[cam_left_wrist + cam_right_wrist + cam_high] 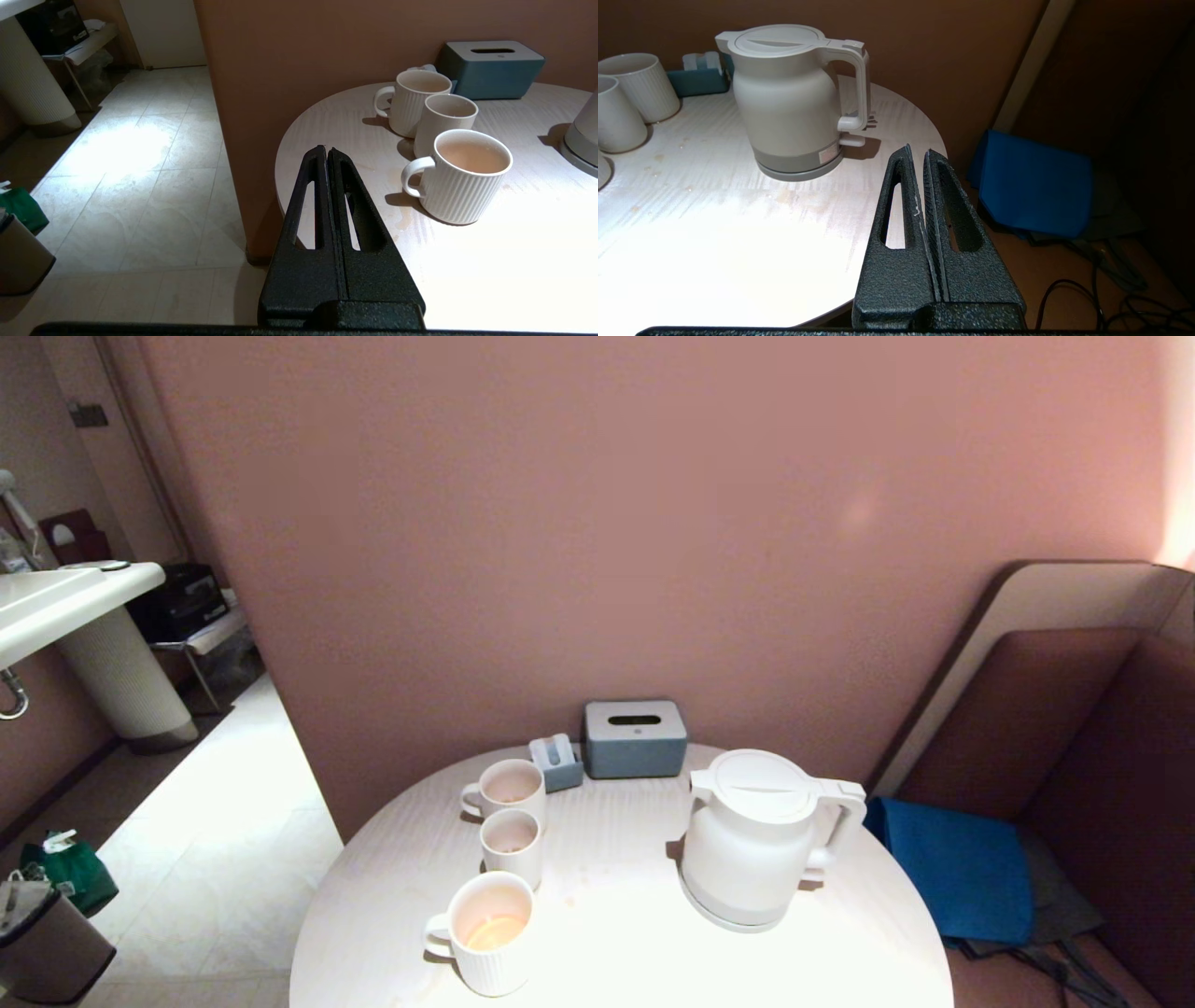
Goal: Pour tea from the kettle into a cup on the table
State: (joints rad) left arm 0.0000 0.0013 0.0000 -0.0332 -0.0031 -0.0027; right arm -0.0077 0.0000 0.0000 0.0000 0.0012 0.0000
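Observation:
The white kettle [756, 840] [784, 93] stands upright on its base disc [798, 172] on the right of the round pale table [616, 859], lid closed and handle toward the right. Three ribbed white cups stand in a row on the left. The nearest cup [485, 933] [462, 177] holds pale amber tea [472, 156]. The middle cup [512, 845] and far cup [509, 789] stand behind it. My left gripper [326, 149] is shut and empty off the table's left edge. My right gripper [917, 151] is shut and empty at the table's right edge, short of the kettle handle.
A grey-blue tissue box [635, 737] and a small blue holder [557, 761] sit at the back of the table by the wall. A blue cushion [962, 868] lies on the bench at right. Tiled floor and a bin [37, 933] are at left.

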